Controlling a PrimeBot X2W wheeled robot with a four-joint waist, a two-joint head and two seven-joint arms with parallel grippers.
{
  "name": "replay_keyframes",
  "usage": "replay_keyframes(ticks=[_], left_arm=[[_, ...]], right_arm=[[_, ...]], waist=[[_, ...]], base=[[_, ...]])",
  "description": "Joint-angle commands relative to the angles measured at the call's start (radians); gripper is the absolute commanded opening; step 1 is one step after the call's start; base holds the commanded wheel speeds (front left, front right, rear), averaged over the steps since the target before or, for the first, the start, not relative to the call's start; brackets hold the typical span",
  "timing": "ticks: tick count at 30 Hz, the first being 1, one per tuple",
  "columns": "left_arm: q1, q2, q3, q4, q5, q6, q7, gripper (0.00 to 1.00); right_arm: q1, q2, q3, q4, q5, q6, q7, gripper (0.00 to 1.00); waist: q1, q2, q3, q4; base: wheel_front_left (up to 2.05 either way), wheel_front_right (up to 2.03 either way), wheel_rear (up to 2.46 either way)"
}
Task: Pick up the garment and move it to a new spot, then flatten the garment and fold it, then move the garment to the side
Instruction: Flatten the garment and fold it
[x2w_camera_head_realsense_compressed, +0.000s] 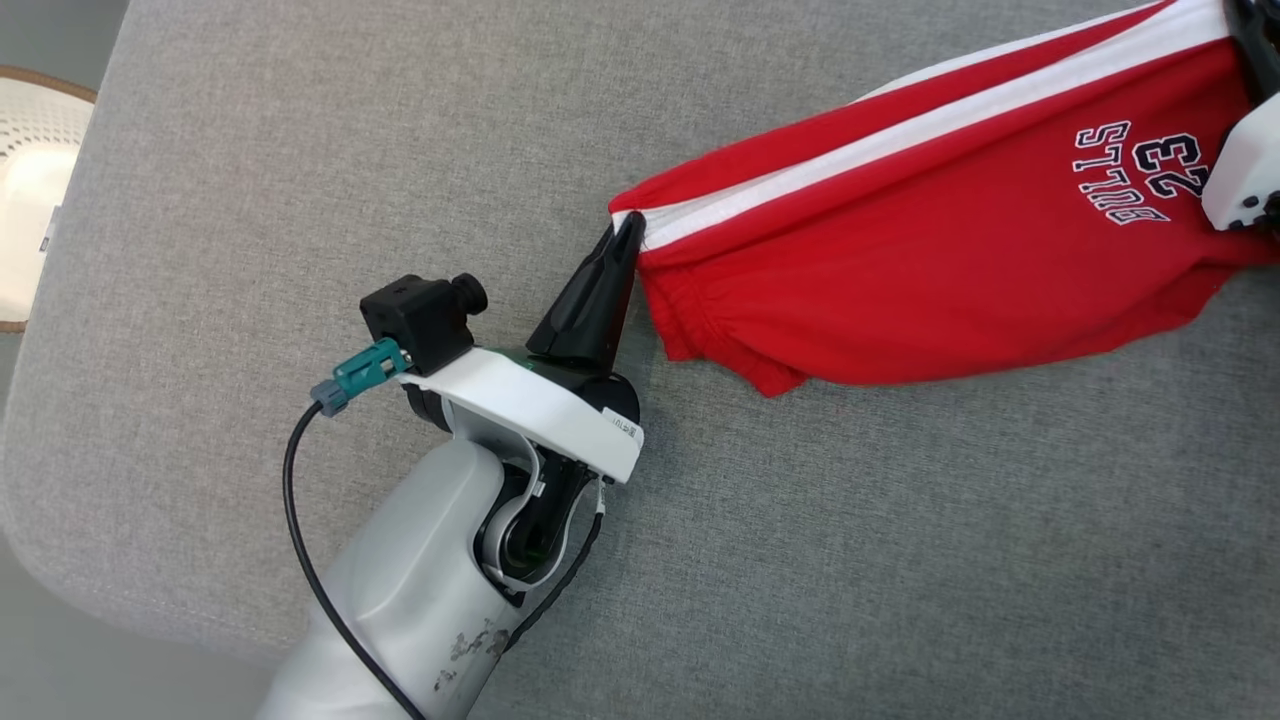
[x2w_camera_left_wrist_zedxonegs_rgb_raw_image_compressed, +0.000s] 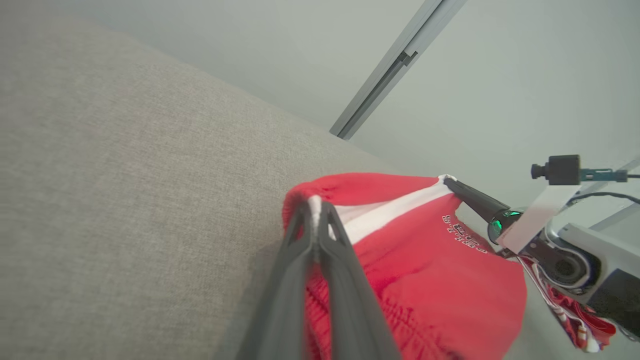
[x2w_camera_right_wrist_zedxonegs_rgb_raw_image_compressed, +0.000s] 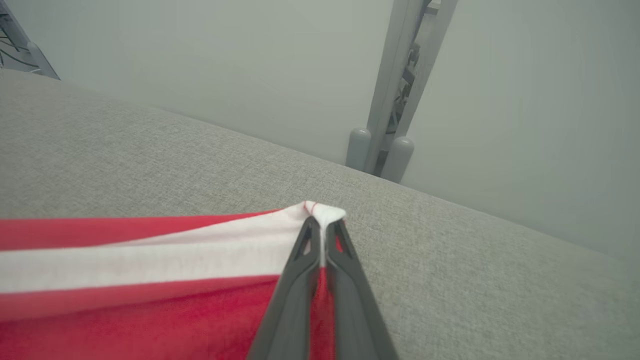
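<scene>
Left claw (x2w_camera_head_realsense_compressed: 630, 228), right claw (x2w_camera_right_wrist_zedxonegs_rgb_raw_image_compressed: 322, 227) tight on red garment (x2w_camera_head_realsense_compressed: 900, 250) ends

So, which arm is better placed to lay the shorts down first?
Likely left: the left gripper pinches the red shorts over broad grey cushion; the right gripper holds its end nearer the cushion's edge.

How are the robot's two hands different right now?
The left gripper pinches the gathered waistband end of the shorts; the right gripper pinches the opposite end. In the head view the left gripper shows whole, while the right gripper is cut off by the picture's edge. Both are shut on the white stripe.
</scene>
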Motion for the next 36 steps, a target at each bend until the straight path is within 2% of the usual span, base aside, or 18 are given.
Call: replay_keyframes(ticks=[1, 2, 3, 4, 5, 7, 8, 9, 10, 11, 17, 21, 24, 26, 31, 36], left_arm=[[-0.022, 0.009, -0.005, 0.013, -0.01, 0.007, -0.009, 0.0], [-0.027, 0.008, -0.011, 0.015, -0.018, 0.01, -0.01, 0.0], [-0.032, 0.008, -0.018, 0.019, -0.023, 0.013, -0.011, 0.0], [-0.037, 0.009, -0.024, 0.024, -0.031, 0.016, -0.011, 0.0], [-0.041, 0.008, -0.029, 0.027, -0.035, 0.018, -0.011, 0.12], [-0.044, 0.008, -0.038, 0.037, -0.038, 0.025, -0.012, 0.44], [-0.043, 0.008, -0.041, 0.04, -0.039, 0.027, -0.012, 0.67], [-0.043, 0.008, -0.041, 0.04, -0.039, 0.027, -0.012, 0.67], [-0.042, 0.007, -0.037, 0.043, -0.034, 0.031, -0.012, 0.89], [-0.039, 0.007, -0.026, 0.044, -0.026, 0.036, -0.012, 1.0], [0.02, 0.007, 0.057, 0.027, 0.062, 0.061, -0.012, 1.0], [0.087, 0.017, 0.13, -0.022, 0.173, 0.09, -0.012, 1.0], [0.153, 0.021, 0.189, -0.078, 0.27, 0.115, -0.012, 1.0], [0.222, 0.021, 0.24, -0.114, 0.344, 0.124, -0.012, 1.0], [0.322, 0.016, 0.311, -0.147, 0.416, 0.115, -0.012, 1.0], [0.402, 0.011, 0.36, -0.176, 0.468, 0.107, -0.012, 1.0]], right_arm=[[-0.025, -0.002, 0.017, 0.029, 0.017, -0.006, -0.016, 0.07], [-0.03, 0.001, 0.025, 0.04, 0.024, -0.006, -0.023, 0.18], [-0.034, 0.006, 0.036, 0.052, 0.028, -0.006, -0.026, 0.4], [-0.039, 0.012, 0.047, 0.058, 0.035, -0.006, -0.033, 0.8], [-0.044, 0.018, 0.056, 0.068, 0.037, -0.006, -0.037, 1.0], [-0.046, 0.026, 0.076, 0.081, 0.045, -0.005, -0.053, 1.0], [-0.045, 0.03, 0.084, 0.083, 0.049, -0.005, -0.061, 1.0], [-0.045, 0.03, 0.084, 0.083, 0.049, -0.005, -0.061, 1.0], [-0.046, 0.031, 0.088, 0.087, 0.052, -0.005, -0.069, 1.0], [-0.047, 0.032, 0.092, 0.089, 0.057, -0.005, -0.077, 1.0], [-0.009, 0.058, 0.101, 0.051, 0.082, -0.004, -0.102, 1.0], [0.048, 0.065, 0.052, -0.048, 0.059, -0.004, -0.101, 1.0], [0.123, 0.077, -0.005, -0.122, 0.028, -0.003, -0.101, 1.0], [0.222, 0.103, -0.088, -0.193, -0.01, -0.003, -0.101, 1.0], [0.393, 0.163, -0.216, -0.294, -0.081, -0.003, -0.101, 1.0], [0.531, 0.224, -0.301, -0.357, -0.13, -0.003, -0.101, 1.0]], waist=[[0.0, 0.0, 0.01, 0.007], [0.0, 0.0, 0.011, 0.007], [0.0, 0.0, 0.01, 0.006], [0.0, 0.0, 0.008, 0.005], [0.0, 0.0, 0.005, 0.003], [0.0, 0.0, -0.005, -0.003], [0.0, 0.0, -0.011, -0.007], [0.0, 0.0, -0.011, -0.007], [0.0, 0.0, -0.018, -0.012], [0.0, 0.0, -0.026, -0.017], [0.0, 0.0, -0.094, -0.061], [0.0, 0.0, -0.143, -0.092], [0.0, 0.0, -0.185, -0.112], [0.0, 0.0, -0.229, -0.126], [0.0, 0.0, -0.293, -0.156], [0.0, 0.0, -0.341, -0.193]], base=[[0.0, 0.0, 0.0], [0.0, 0.0, 0.0], [0.0, 0.0, 0.0], [0.0, 0.0, 0.0], [0.0, 0.0, 0.0], [0.0, 0.0, 0.0], [0.0, 0.0, 0.0], [0.0, 0.0, 0.0], [0.0, 0.0, 0.0], [0.0, 0.0, 0.0], [0.0, 0.0, 0.0], [0.0, 0.0, 0.0], [0.0, 0.0, 0.0], [0.0, 0.0, 0.0], [0.0, 0.0, 0.0], [0.0, 0.0, 0.0]])
